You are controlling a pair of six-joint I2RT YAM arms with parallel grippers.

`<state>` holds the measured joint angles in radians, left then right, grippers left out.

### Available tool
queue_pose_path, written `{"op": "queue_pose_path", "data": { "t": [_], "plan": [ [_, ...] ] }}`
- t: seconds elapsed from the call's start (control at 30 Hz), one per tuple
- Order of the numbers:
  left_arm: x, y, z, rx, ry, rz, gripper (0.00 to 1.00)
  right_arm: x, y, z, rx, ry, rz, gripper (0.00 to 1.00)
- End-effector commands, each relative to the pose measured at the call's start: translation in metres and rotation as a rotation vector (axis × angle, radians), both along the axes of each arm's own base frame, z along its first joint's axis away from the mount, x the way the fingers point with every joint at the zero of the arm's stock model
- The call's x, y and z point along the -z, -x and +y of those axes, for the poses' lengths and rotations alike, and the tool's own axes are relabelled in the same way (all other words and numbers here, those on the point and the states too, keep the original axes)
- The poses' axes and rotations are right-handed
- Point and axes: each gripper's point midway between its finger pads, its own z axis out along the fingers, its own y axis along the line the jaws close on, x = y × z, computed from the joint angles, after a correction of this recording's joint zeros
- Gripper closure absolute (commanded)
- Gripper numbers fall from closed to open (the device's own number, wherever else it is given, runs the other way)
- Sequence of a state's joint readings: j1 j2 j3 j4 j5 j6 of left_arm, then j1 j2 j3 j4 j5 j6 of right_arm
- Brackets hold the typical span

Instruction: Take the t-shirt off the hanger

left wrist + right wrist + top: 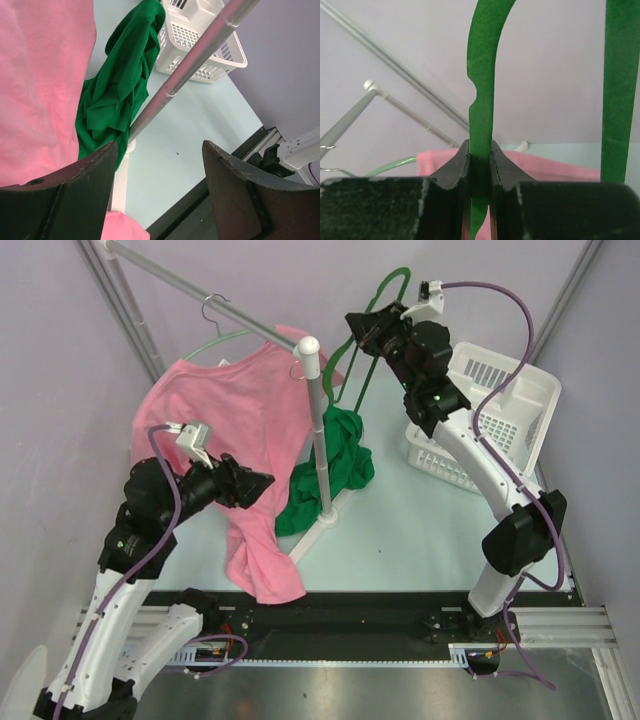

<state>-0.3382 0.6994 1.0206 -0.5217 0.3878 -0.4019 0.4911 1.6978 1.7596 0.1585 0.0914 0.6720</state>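
Note:
My right gripper (362, 328) is shut on a green hanger (388, 280) and holds it high above the table; in the right wrist view the hanger's flat bar (481, 75) is pinched between the fingertips of the right gripper (480, 145). A green t-shirt (335, 465) lies bunched at the foot of the rack pole. Its top end rises toward the hanger's lower end, and I cannot tell whether they touch. My left gripper (262, 485) is open in front of a pink t-shirt (235, 420), with nothing between its fingers. In the left wrist view the open left gripper (159, 144) has the green t-shirt (120, 85) beyond it.
The pink t-shirt hangs on a pale green hanger (215, 343) from the rack's rail (190, 285). The upright rack pole (318, 430) stands mid-table. A white basket (495, 410) sits at the right, under the right arm.

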Motion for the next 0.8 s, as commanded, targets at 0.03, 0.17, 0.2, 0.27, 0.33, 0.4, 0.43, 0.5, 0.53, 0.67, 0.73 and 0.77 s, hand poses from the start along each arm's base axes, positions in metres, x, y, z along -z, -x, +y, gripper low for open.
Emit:
{"op": "queue_pose_path", "data": {
  "t": [0.03,0.17,0.2,0.27,0.33,0.4,0.43,0.5,0.53,0.67,0.73,0.77],
  "plan": [
    [-0.007,0.007,-0.004,0.016,0.058,-0.003,0.26,-0.029,0.021,0.011,-0.235,-0.123,-0.038,1.0],
    [-0.01,0.018,-0.009,0.051,0.103,0.029,0.25,-0.014,0.024,0.022,-0.38,-0.271,0.102,1.0],
    [-0.01,0.021,-0.01,0.06,0.111,0.035,0.25,-0.006,0.026,0.021,-0.391,-0.297,0.125,1.0],
    [-0.01,0.024,-0.013,0.082,0.129,0.043,0.23,-0.012,0.034,0.02,-0.454,-0.408,0.132,1.0],
    [-0.005,0.023,-0.018,0.104,0.131,0.067,0.21,-0.013,0.036,0.021,-0.444,-0.395,0.165,1.0],
    [0.011,0.017,-0.026,0.136,0.131,0.124,0.16,0.001,0.035,0.026,-0.373,-0.334,0.24,1.0],
    [0.015,0.011,-0.03,0.145,0.136,0.129,0.14,-0.001,0.038,0.025,-0.365,-0.346,0.247,1.0],
    [0.031,-0.001,-0.035,0.142,0.128,0.165,0.14,0.001,0.037,0.023,-0.347,-0.373,0.272,1.0],
    [0.044,-0.014,-0.038,0.134,0.097,0.192,0.14,-0.002,0.038,0.02,-0.331,-0.384,0.267,1.0],
    [0.073,-0.043,-0.035,0.067,0.009,0.249,0.12,-0.003,0.037,0.018,-0.347,-0.449,0.28,1.0],
    [0.08,-0.048,-0.037,0.069,0.005,0.247,0.12,-0.004,0.036,0.018,-0.362,-0.472,0.286,1.0],
    [0.087,-0.05,-0.04,0.082,0.003,0.262,0.12,-0.004,0.035,0.019,-0.361,-0.475,0.283,1.0]
  ]
}}
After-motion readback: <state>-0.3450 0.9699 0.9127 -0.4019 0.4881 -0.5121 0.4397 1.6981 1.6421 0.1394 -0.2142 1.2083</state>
